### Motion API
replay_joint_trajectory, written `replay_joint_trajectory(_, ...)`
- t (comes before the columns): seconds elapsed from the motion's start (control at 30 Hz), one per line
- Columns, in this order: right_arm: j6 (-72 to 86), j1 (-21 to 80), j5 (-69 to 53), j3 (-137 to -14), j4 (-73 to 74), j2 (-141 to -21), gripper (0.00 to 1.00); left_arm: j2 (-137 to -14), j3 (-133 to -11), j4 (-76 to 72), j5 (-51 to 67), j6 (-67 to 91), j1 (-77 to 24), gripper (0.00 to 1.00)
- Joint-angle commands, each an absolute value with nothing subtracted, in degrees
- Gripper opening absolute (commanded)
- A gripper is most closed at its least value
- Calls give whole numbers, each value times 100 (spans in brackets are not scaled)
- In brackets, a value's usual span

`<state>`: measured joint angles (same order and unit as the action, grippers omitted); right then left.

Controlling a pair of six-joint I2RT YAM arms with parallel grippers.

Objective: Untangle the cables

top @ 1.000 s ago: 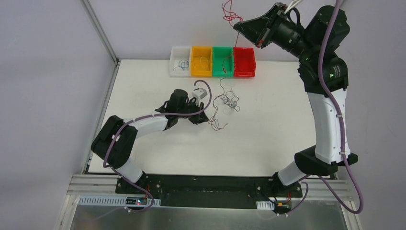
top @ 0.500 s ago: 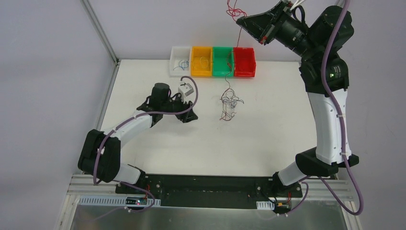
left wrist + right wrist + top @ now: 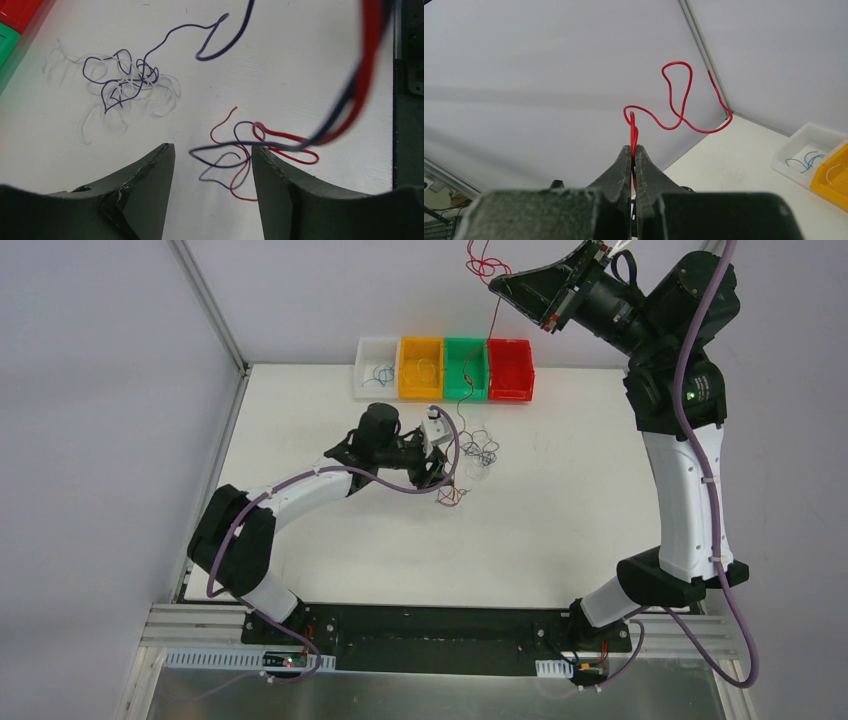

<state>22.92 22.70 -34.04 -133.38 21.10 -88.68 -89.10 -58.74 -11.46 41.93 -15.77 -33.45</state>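
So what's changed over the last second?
The left gripper swung away left, then came back right and now sits open over the small red-and-blue clump. The right gripper rose slightly, staying shut on the red cable. The blue-and-white tangle and the bins stayed put.

The left gripper has swung back toward 3 o'clock, over the red-and-dark cable cluster, which slid toward 8 o'clock. The right gripper lifted its red cable slightly, toward 12 o'clock.
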Motion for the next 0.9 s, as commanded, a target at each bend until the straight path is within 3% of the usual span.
replay_joint_trajectory(0.0,2652,2295,-3614,-13425,1663,-8809,0,-9088,-6172,-1914,3967,-1896,-3529,58)
replay_joint_trajectory(0.1,2705,2311,-3630,-13420,1609,-8807,0,-9172,-6267,-2131,3920,-1882,-3712,55)
replay_joint_trajectory(0.17,2691,2300,-3612,-13430,1615,-8789,0,-9180,-6285,-2212,3938,-1917,-3860,47)
replay_joint_trajectory(0.2,2678,2294,-3592,-13439,1626,-8781,0,-9160,-6269,-2215,3975,-1975,-3933,39)
replay_joint_trajectory(0.3,2527,2172,-3438,-13552,1767,-8766,0,-8982,-6072,-2127,4034,-2095,-4021,0)
replay_joint_trajectory(0.53,2337,530,-2733,-13867,1778,-8716,0,-8400,-5344,-460,3650,-2424,-3052,0)
replay_joint_trajectory(0.87,1388,-1763,-2234,-13670,1571,-8650,0,-7788,-4539,1993,3202,-4945,-1112,0)
